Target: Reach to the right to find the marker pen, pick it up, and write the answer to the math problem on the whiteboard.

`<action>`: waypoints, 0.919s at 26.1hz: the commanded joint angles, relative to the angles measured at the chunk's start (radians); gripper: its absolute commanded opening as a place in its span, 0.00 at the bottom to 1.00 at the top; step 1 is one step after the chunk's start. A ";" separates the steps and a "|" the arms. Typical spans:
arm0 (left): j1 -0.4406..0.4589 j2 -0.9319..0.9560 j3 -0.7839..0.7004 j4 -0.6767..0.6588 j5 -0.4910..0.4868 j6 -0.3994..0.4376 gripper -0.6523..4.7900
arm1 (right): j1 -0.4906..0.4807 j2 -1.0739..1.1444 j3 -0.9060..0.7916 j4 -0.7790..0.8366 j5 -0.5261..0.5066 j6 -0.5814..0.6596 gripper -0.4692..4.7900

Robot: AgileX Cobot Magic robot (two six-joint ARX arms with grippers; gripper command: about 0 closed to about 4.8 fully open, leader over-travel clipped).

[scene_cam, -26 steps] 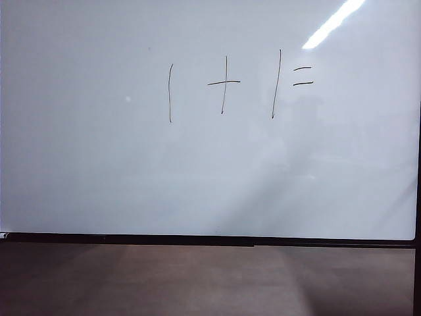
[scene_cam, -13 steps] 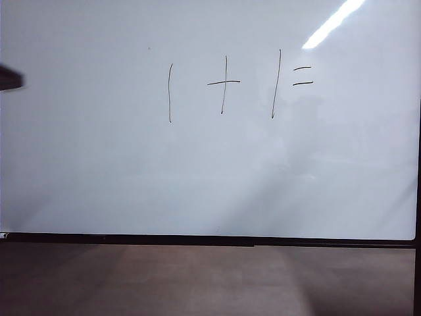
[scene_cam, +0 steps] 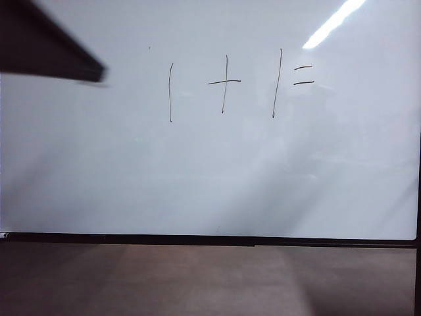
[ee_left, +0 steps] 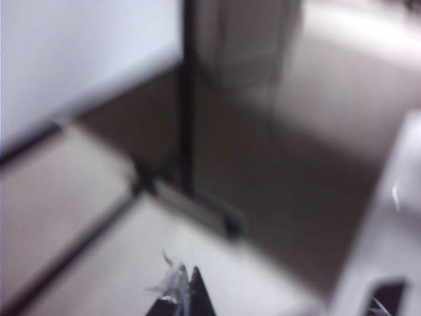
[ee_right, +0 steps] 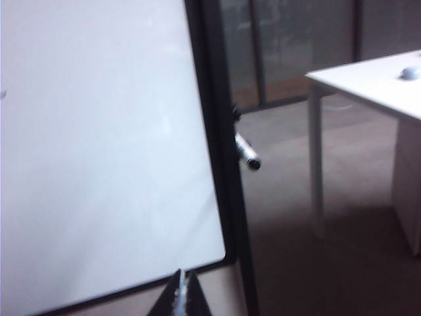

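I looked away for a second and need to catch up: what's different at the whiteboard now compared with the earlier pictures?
A dark, blurred arm has swung in from the exterior view's left edge, now reaching toward the math problem. Nothing was grasped or released. The whiteboard and the strokes are unchanged, with no answer written. The right gripper is shut and empty.

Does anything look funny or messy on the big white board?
Nothing looks broken or spilled. The math problem on the whiteboard just has no answer after its two dashes yet. A blurry dark arm pokes in at the upper left.
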 commanded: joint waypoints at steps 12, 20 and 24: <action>-0.019 0.801 0.966 -0.073 -0.007 0.000 0.11 | -0.187 0.000 0.024 0.136 0.140 0.005 0.09; -0.004 1.226 1.296 -0.021 -0.011 0.000 0.11 | -0.203 0.000 0.023 0.103 -0.088 -0.001 0.09; -0.004 1.379 1.353 -0.021 -0.011 0.000 0.11 | -0.204 0.000 0.022 0.073 0.024 -0.014 0.09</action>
